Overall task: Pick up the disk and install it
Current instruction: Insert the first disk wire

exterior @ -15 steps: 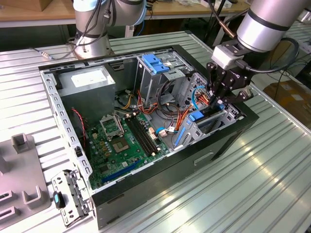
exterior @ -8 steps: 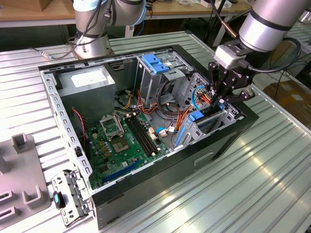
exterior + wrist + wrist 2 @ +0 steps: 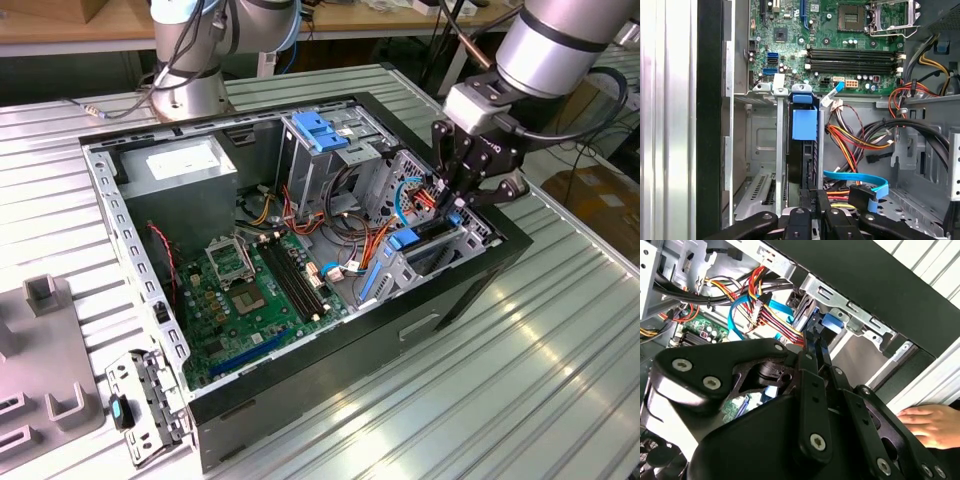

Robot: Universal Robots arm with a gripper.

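Black gripper (image 3: 462, 200) reaching down into the open computer case (image 3: 300, 390) at the right of the exterior view.

Silver arm (image 3: 560, 40) is reaching in from the upper right corner, wrist pointing down into the drive bay (image 3: 440, 245). Fingers (image 3: 810, 202) are nearly shut by the lower end of the disk (image 3: 802, 150), which is standing on edge in the bay with its blue rail tab (image 3: 804, 125) facing the motherboard (image 3: 840, 55), in the first wrist view. A person's hand (image 3: 932, 422) is resting at the lower right of the second wrist view.

Pretty cramped around the gripper (image 3: 452, 205): red/orange power wires (image 3: 771, 315) and a blue SATA cable (image 3: 860, 179) right beside it, drive bay wall (image 3: 780, 155) alongside the disk (image 3: 802, 145).
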